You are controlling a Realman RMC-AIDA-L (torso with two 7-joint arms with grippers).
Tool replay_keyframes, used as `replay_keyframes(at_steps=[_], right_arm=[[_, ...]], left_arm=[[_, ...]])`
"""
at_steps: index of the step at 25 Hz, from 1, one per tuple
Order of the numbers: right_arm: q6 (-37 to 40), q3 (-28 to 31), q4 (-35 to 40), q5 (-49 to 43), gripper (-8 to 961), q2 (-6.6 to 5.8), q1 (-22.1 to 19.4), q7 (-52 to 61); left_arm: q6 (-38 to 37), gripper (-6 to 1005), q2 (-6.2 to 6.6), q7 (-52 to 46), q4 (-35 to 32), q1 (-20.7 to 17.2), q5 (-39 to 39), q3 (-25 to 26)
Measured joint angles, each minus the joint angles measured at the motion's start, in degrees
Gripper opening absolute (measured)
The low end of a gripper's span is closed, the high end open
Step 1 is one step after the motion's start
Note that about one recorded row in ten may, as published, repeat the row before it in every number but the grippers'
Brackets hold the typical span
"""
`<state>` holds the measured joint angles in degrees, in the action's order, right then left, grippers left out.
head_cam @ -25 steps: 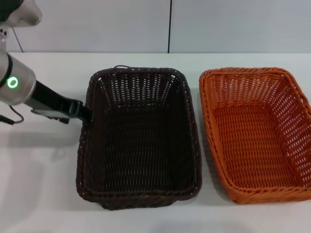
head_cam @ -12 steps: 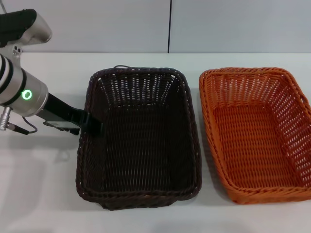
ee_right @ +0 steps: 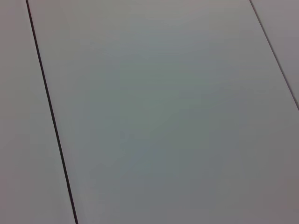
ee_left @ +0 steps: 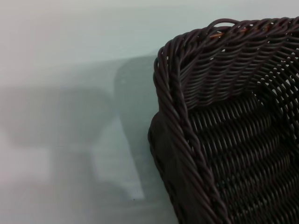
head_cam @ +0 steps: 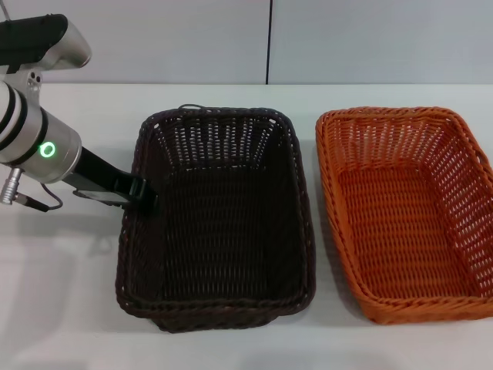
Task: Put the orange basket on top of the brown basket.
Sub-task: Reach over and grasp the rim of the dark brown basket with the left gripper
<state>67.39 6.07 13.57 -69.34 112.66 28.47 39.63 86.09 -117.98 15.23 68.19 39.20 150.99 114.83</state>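
A bare lab or test-bench setting, going by the plain white table (head_cam: 69,308) that carries only two woven baskets, the pale panelled wall (head_cam: 370,38) at twelve o'clock split by one dark vertical seam (head_cam: 269,42), and a robot arm (head_cam: 35,142) at nine o'clock.

Beside the brown basket (head_cam: 219,220), the orange basket (head_cam: 408,212) leaves a narrow table (head_cam: 77,293) gap, while the left gripper (head_cam: 142,193) blocks its opposite rim.
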Motion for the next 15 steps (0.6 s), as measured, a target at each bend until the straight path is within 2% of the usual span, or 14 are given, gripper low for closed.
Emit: replay_keyframes(at_steps=[3,13,15], right_arm=[[-0.16,0.00,0.12,0.00,673,-0.02,0.19,0.00],[-0.95,-0.01,0.24,-0.01,673,-0.20,0.51,0.00],[-0.97,0.00,0.24,-0.01,672,-0.26,0.56,0.00]], left_arm=[[-0.03,408,0.09,0.05,-0.25,0.22,0.00,0.16],[0.87,240,0.27,0.78,1.39,0.38,-0.02,0.99],[3.87,220,0.48,4.84,3.78,1.13,-0.89,3.98]])
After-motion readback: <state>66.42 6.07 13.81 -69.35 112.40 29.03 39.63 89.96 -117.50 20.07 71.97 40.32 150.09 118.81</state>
